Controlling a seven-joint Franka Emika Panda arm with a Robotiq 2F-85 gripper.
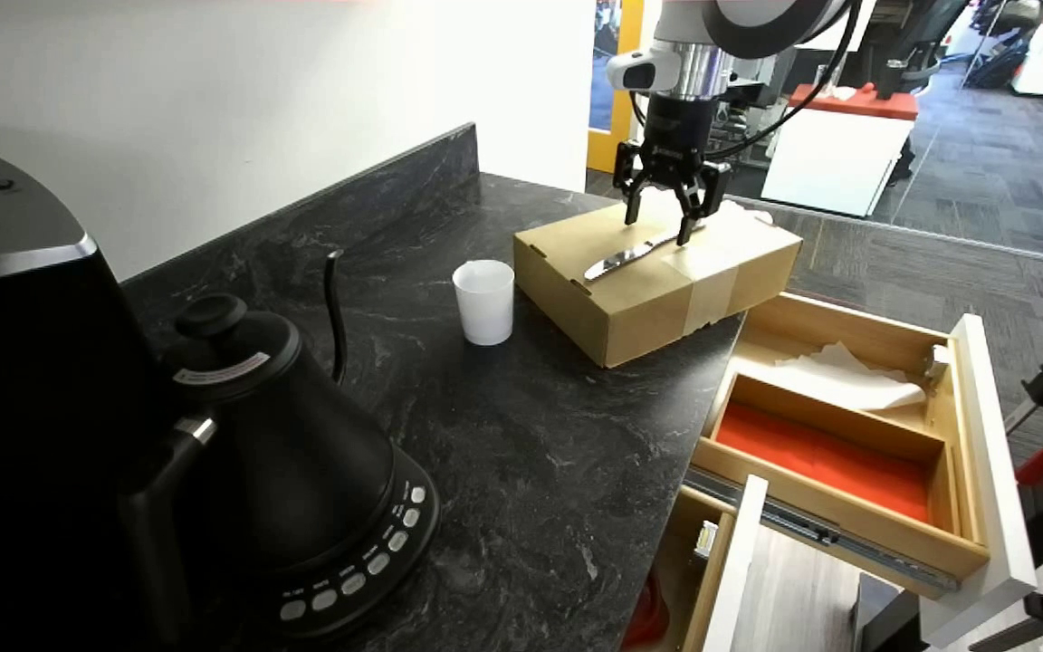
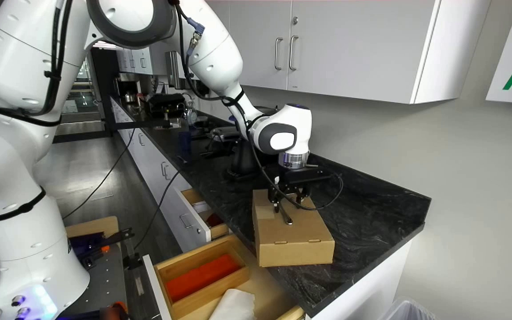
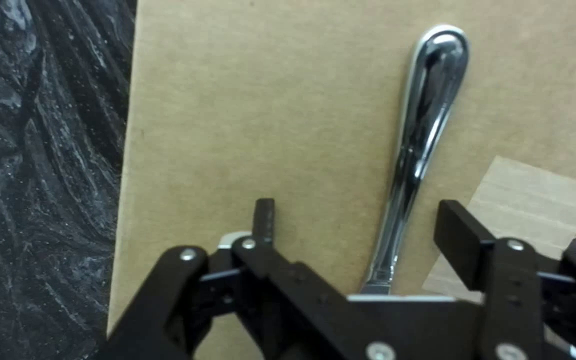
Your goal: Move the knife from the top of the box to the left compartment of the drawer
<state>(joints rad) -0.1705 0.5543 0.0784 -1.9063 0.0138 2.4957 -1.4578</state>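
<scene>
A robot gripper [image 1: 658, 230] hangs over a silver knife [image 3: 410, 160] lying on a cardboard box [image 1: 639, 319].

The fingers [image 3: 460, 245] are released and spread, one on each side of the knife; in the wrist view it lies nearer the finger beside a strip of pale tape [image 3: 533, 205]. Whether they touch the box cannot be told. The box rests at the edge of a dark marbled table [image 1: 521, 435]. Below that edge a wooden drawer [image 1: 983, 435] stands open: one compartment [image 1: 829, 462] has an orange-red floor, and a white sheet [image 1: 847, 378] lies in the space beside it. A white cup [image 1: 488, 308] stands near the box.
</scene>
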